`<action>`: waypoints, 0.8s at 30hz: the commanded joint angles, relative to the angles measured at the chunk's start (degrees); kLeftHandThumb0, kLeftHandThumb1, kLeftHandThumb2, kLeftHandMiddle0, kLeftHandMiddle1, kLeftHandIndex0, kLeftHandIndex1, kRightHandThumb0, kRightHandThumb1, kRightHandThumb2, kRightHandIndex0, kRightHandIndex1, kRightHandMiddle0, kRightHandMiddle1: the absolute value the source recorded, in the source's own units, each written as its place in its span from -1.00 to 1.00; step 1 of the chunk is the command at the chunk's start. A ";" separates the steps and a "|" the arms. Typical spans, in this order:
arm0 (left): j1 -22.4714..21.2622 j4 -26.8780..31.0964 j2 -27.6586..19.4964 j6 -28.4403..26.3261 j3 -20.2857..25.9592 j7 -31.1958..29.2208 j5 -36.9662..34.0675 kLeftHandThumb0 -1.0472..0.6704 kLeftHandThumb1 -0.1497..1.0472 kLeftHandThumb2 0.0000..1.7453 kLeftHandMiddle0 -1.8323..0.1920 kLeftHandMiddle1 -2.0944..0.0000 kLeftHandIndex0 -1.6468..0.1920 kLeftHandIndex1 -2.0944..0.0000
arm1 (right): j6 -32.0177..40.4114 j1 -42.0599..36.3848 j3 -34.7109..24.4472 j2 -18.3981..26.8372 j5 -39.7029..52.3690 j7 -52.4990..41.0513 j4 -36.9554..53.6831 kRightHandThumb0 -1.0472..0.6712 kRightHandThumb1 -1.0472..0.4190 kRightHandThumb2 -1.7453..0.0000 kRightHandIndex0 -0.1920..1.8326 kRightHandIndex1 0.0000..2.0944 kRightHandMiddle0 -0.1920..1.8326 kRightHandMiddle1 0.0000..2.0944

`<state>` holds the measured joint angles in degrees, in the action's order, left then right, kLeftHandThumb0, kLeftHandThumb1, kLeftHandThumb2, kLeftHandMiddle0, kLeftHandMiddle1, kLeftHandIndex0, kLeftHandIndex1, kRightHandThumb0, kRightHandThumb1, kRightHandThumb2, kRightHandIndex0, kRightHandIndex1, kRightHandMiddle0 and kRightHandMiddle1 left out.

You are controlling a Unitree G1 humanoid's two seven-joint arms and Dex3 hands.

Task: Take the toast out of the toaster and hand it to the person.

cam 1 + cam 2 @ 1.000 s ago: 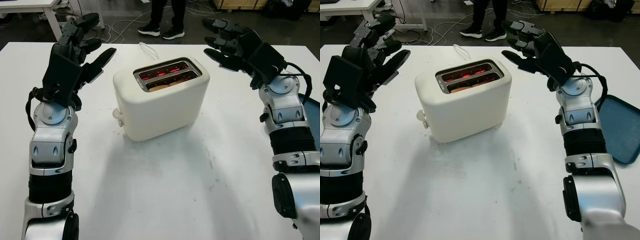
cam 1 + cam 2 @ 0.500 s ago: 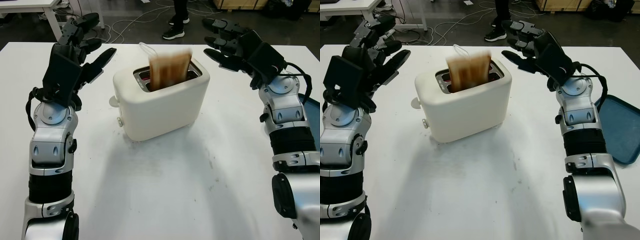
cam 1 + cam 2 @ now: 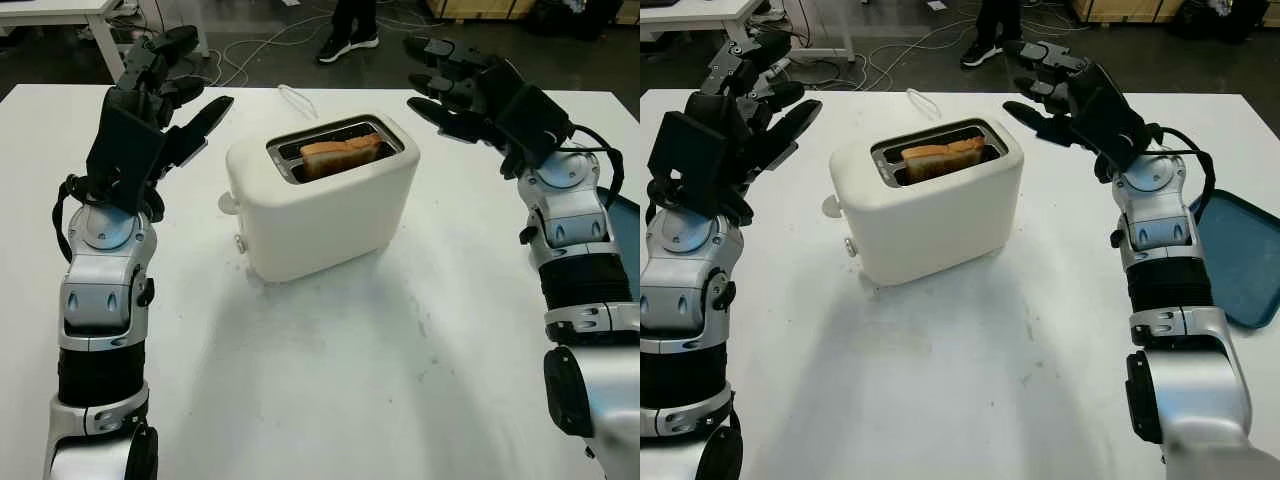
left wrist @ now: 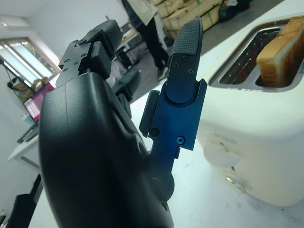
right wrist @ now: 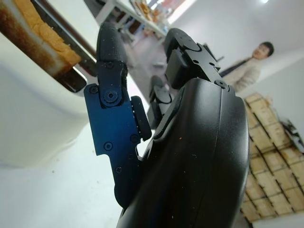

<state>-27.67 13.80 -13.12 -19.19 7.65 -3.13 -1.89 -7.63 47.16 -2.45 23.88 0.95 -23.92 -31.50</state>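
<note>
At the left of the frame the left hand (image 3: 165,95) is raised above the white table (image 3: 330,380), open and holding nothing, its fingers (image 3: 205,115) pointing toward the upper middle of the picture, where the toaster (image 3: 325,200) stands; hand and toaster are near each other but apart. The arm below it runs down to the bottom left corner. The cream toaster sits in the upper middle of the table, turned at a slant, with a round knob (image 3: 229,204) sticking out of its left end. Two slots open in its top, and the toast (image 3: 340,155) stands in the nearer one, its browned top edge poking up just above the rim, leaning slightly along the slot. A thin white cord (image 3: 293,99) loops away behind the toaster toward the table's far edge. Beyond that edge, at the top middle, a person's dark shoes (image 3: 350,42) and trouser legs stand on the floor among loose cables. On the right, the right hand (image 3: 470,90) hovers to the upper right of the toaster, likewise open and empty, not touching it. At the far right edge lies a blue tray (image 3: 1240,260), just beside the right forearm.
</note>
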 commanded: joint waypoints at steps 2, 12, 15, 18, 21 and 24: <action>0.43 0.34 0.13 -0.23 -0.03 0.11 -0.06 -0.36 0.79 -0.93 0.81 0.14 0.68 0.42 | -5.26 4.52 -0.67 0.76 -0.10 -0.22 -3.43 -0.46 -0.67 0.98 -0.23 -0.88 -0.26 -0.92; 0.63 0.45 0.21 -0.28 -0.15 0.40 0.30 -0.38 0.79 -0.94 0.81 0.14 0.68 0.41 | -14.37 13.99 7.07 1.60 -10.26 0.05 -3.72 -0.50 -0.46 1.00 -0.02 -0.46 0.07 -0.83; 0.62 0.76 0.24 -0.76 0.01 0.39 0.07 -0.37 0.79 -0.94 0.81 0.16 0.70 0.42 | -15.13 14.66 10.65 1.21 -15.17 0.77 -1.64 -0.45 -0.43 1.00 -0.02 -0.31 0.14 -0.80; 0.60 0.89 -0.10 -0.97 -0.07 0.48 0.56 -0.37 0.79 -0.94 0.81 0.17 0.70 0.42 | -17.26 14.78 14.71 1.68 -21.40 2.06 0.00 -0.46 -0.45 0.99 0.02 -0.32 0.18 -0.81; 0.51 0.81 -0.41 -0.81 -0.02 0.34 0.71 -0.36 0.79 -0.93 0.81 0.18 0.70 0.42 | -19.77 15.39 17.72 1.51 -25.61 2.88 -0.39 -0.50 -0.45 1.00 0.05 -0.36 0.20 -0.84; 0.31 0.68 -0.37 -0.79 0.24 0.23 0.36 -0.36 0.79 -0.92 0.81 0.19 0.70 0.43 | -22.21 16.17 19.81 1.19 -28.99 4.78 -2.08 -0.56 -0.46 1.00 -0.01 -0.18 0.23 -0.87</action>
<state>-27.27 13.88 -13.05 -19.69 7.78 -3.11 -1.86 -28.19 61.88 16.49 25.05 -26.73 -20.44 -33.11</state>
